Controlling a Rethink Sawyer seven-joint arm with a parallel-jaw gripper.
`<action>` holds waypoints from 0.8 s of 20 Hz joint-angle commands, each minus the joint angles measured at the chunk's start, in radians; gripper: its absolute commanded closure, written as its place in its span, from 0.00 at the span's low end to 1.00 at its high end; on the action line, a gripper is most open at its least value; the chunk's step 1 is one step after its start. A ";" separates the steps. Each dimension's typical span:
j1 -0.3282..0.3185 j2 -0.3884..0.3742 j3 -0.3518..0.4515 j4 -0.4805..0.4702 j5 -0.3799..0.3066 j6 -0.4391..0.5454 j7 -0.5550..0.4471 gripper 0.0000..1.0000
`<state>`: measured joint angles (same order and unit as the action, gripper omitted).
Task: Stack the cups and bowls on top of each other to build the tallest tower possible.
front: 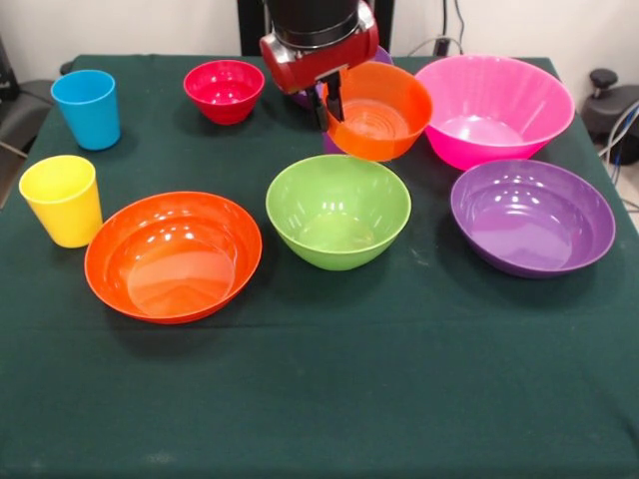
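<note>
My gripper [330, 102] is shut on the left rim of the small orange bowl [379, 118], which hangs tilted above the cloth at the back centre. Something purple [329, 143] shows behind and under that bowl, mostly hidden. The small red bowl [224, 90] lies to its left and the big pink bowl [493, 108] to its right. In the front row sit the wide orange bowl [173, 256], the green bowl [337, 210] and a purple bowl [531, 217]. On the left stand the blue cup [87, 108] and the yellow cup [63, 200]. No tower shows; each stands singly.
A dark green cloth [319, 399] covers the table, with its broad front strip bare. Cables and a dark object [609, 105] lie beyond the table's right edge.
</note>
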<state>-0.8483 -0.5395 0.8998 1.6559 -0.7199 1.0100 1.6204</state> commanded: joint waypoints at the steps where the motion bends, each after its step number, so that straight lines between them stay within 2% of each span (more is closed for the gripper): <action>1: 0.028 0.088 -0.038 -0.089 -0.035 0.119 -0.351 1.00; 10: 0.036 0.144 -0.050 -0.124 -0.049 0.117 -0.368 1.00; 16: 0.027 0.115 -0.051 -0.111 -0.035 0.158 -0.371 1.00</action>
<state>-0.8484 -0.4372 0.8884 1.6036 -0.7201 1.0288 1.6013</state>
